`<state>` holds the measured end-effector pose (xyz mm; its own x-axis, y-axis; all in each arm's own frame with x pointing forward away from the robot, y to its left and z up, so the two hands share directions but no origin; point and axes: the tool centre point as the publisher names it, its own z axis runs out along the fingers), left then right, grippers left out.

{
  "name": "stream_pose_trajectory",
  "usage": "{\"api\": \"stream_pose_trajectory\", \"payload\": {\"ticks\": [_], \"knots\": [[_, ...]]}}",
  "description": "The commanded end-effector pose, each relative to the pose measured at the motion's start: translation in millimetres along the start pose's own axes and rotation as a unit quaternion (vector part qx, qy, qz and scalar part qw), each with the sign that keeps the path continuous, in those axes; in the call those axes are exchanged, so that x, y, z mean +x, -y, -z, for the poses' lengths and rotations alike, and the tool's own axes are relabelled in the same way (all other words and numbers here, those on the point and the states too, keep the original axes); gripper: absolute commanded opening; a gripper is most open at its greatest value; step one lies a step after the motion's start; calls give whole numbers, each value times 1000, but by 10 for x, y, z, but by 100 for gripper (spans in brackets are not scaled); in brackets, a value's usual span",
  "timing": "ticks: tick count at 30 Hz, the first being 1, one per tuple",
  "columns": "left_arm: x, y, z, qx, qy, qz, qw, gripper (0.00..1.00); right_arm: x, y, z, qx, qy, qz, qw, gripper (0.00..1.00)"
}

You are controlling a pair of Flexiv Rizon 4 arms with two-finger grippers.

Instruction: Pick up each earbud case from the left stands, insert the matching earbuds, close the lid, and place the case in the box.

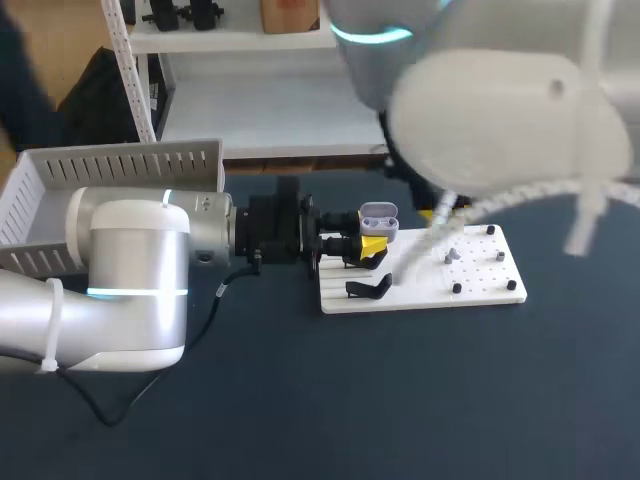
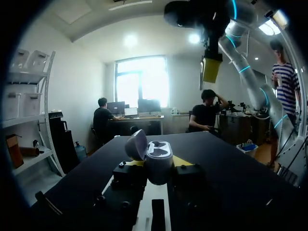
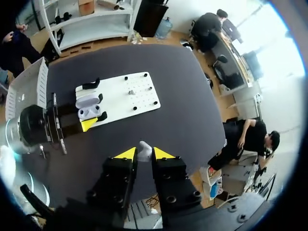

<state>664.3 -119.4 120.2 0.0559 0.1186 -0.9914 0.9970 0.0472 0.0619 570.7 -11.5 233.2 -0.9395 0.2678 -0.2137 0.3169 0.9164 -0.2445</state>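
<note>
Both grip: left end effector clamps the open earbud case at the white board's left edge; right end effector, high over the tabletop, pinches an earbud.

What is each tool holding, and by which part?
Left tool grips the open case by its base's sides. Right tool pinches a white earbud between its tips; which part is unclear.

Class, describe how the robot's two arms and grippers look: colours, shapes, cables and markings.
The left arm and right arm are rounded silver-white tubes with glowing cyan rings. A black cable loops below the left one; pale cables hang from the right. The left gripper and right gripper are black blocks, each with two yellow-tipped fingers.
</note>
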Motion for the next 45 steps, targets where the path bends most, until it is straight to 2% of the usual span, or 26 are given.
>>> {"api": "stream_pose_trajectory", "payload": {"ticks": [1, 15, 22, 30, 38, 40, 42, 45], "knots": [[8, 5, -1, -2, 2, -1, 1000, 0, -40, -63, 39, 21, -16, -21, 999, 0], [8, 5, -1, -2, 2, -1, 1000, 0, -40, -63, 39, 21, -16, -21, 999, 0], [8, 5, -1, -2, 2, -1, 1000, 0, -144, -168, 151, -33, -7, -78, 996, 0], [8, 5, -1, -2, 2, -1, 1000, 0, -125, -353, 215, -48, -7, -76, 996, 0], [8, 5, -1, -2, 2, -1, 1000, 0, -47, -524, 50, -63, -17, -79, 995, 0], [8, 5, -1, -2, 2, -1, 1000, 0, -36, -577, 11, -69, -8, -77, 995, 0], [8, 5, -1, -2, 2, -1, 1000, 0, -29, -637, -30, -55, 10, -76, 995, 0], [8, 5, -1, -2, 2, -1, 1000, 0, -32, -669, -48, -50, 13, -87, 995, 0]]}}
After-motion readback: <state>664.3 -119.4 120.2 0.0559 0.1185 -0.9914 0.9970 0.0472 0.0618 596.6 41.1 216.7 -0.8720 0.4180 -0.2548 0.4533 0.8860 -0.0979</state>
